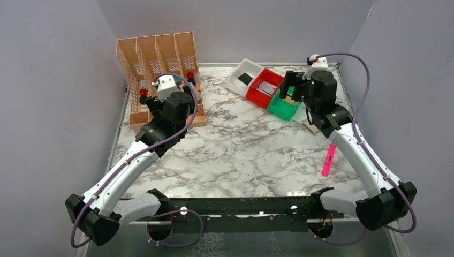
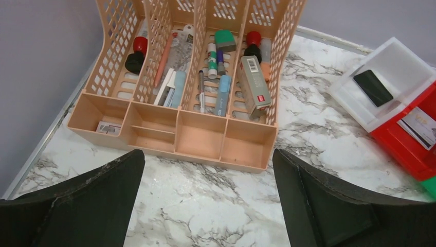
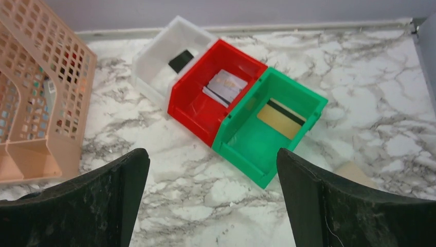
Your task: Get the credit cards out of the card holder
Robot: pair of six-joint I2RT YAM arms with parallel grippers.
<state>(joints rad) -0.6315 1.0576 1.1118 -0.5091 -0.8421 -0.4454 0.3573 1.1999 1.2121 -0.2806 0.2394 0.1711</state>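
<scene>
We see the three credit cards lying in three small bins near the far right corner of the bench. The black card (image 3: 180,60) lies in the white bin (image 3: 149,62). The silver-grey card (image 3: 224,86) lies in the red bin (image 3: 190,110), partly leaning on its far wall. The card with a gold-and-dark stripe (image 3: 280,119) lies flat in the green bin (image 3: 241,149). The bins stand side by side and touch each other, in a slanted row.

Of the card holder (image 1: 310,127) we see only a tan corner on the bench (image 1: 241,150), near the right edge, just beside the green bin. The right arm covers the rest, so we cannot tell if it is open or closed.

The right gripper (image 3: 211,154) hangs above the green bin. Its fingers are spread wide and hold nothing. The left gripper (image 2: 208,154) is near the far left corner, over the front of the orange organizer (image 2: 200,139). Its fingers are also spread wide and empty.

The organizer holds pens, markers and a small box in its slots. A pink marker (image 1: 328,160) lies on the bench near the right edge, beside the right arm and nearer to us than the bins.
</scene>
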